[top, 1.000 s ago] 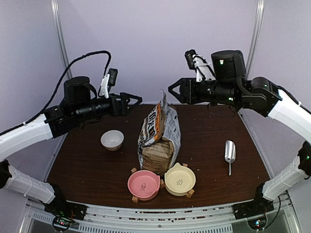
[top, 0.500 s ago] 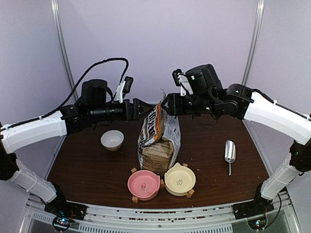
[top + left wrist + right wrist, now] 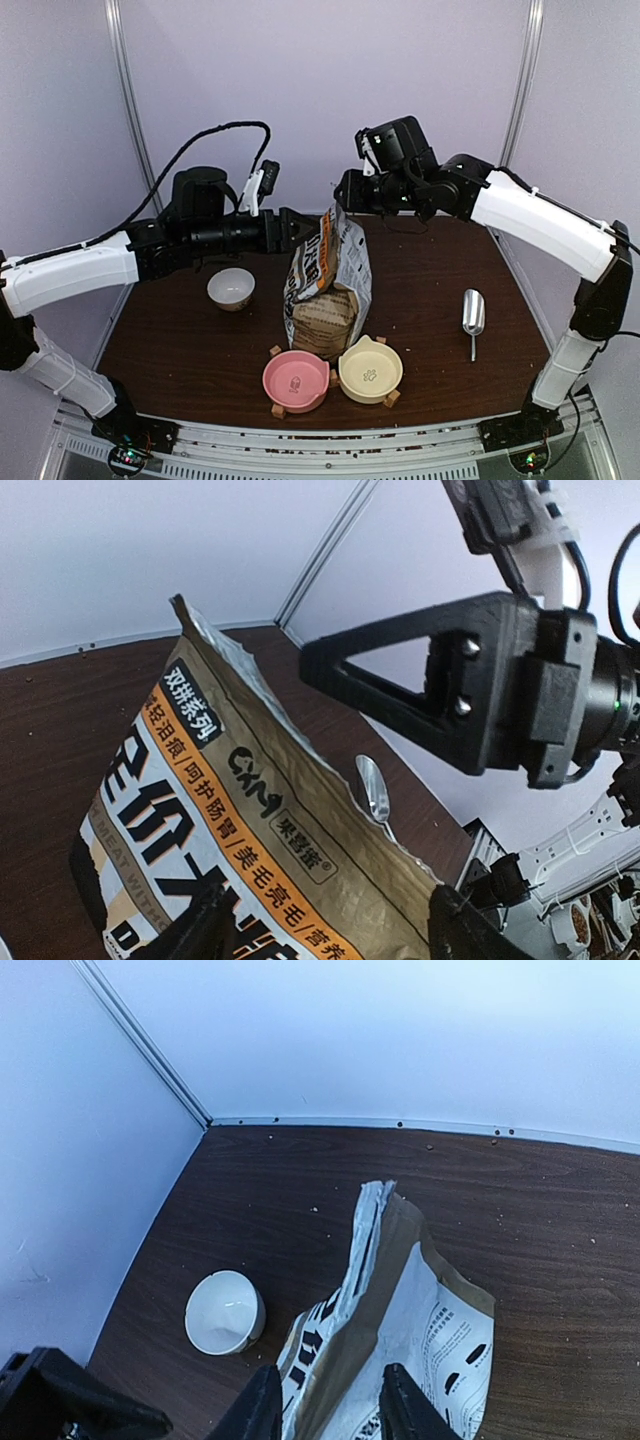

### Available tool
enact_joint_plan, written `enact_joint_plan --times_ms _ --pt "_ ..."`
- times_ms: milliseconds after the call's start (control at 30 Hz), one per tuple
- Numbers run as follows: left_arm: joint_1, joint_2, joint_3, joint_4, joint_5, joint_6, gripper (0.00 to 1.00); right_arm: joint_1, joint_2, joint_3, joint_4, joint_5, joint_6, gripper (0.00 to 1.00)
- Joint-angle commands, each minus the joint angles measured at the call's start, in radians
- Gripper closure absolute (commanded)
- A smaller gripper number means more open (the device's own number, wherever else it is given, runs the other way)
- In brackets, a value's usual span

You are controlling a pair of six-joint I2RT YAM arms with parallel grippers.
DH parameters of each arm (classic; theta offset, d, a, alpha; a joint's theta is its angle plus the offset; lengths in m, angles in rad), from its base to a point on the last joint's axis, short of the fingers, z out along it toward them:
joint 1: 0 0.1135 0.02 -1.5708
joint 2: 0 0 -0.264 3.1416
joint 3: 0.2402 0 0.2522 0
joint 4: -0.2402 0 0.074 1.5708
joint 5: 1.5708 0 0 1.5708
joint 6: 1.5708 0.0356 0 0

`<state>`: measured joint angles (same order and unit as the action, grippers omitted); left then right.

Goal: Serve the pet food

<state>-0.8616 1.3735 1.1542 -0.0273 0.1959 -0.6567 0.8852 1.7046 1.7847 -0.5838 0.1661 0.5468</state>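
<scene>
While the bag (image 3: 325, 290) stood upright at the middle of the tabletop (image 3: 180, 350), your left gripper (image 3: 303, 228) hung at its upper left edge with the jaws wide apart, gripping nothing. Your right gripper (image 3: 342, 196) sat over the bag's top with its jaws partly apart; I could not tell whether they pinched it. The pet food was out of sight, apart from a few brown specks (image 3: 430, 1147) by the far edge. The scoop (image 3: 473, 312) lay near the right edge.

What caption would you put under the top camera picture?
The left pincer and right pincer flank the top of the upright brown-and-white paper bag.
</scene>
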Motion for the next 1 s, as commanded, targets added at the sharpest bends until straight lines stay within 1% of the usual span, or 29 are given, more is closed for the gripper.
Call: enact_joint_plan --times_ms 0,167,300,467,733,967 --pt "-0.019 -0.027 -0.009 0.04 -0.07 0.02 0.31 -0.019 0.063 0.09 -0.032 0.032 -0.001 0.67" --pt "-0.019 -0.046 -0.025 0.029 -0.092 0.042 0.31 -0.032 0.134 0.194 -0.082 0.043 -0.008 0.71" --pt "-0.019 -0.057 -0.031 0.013 -0.1 0.057 0.31 -0.032 0.164 0.228 -0.113 0.072 -0.004 0.76" --pt "-0.019 -0.077 -0.047 0.01 -0.112 0.064 0.31 -0.033 0.176 0.229 -0.127 0.086 -0.001 0.78" --pt "-0.019 -0.09 -0.058 0.009 -0.122 0.065 0.31 -0.034 0.186 0.243 -0.129 0.068 -0.006 0.78" --pt "-0.019 -0.101 -0.064 0.003 -0.134 0.065 0.31 -0.034 0.209 0.261 -0.18 0.091 -0.005 0.81"
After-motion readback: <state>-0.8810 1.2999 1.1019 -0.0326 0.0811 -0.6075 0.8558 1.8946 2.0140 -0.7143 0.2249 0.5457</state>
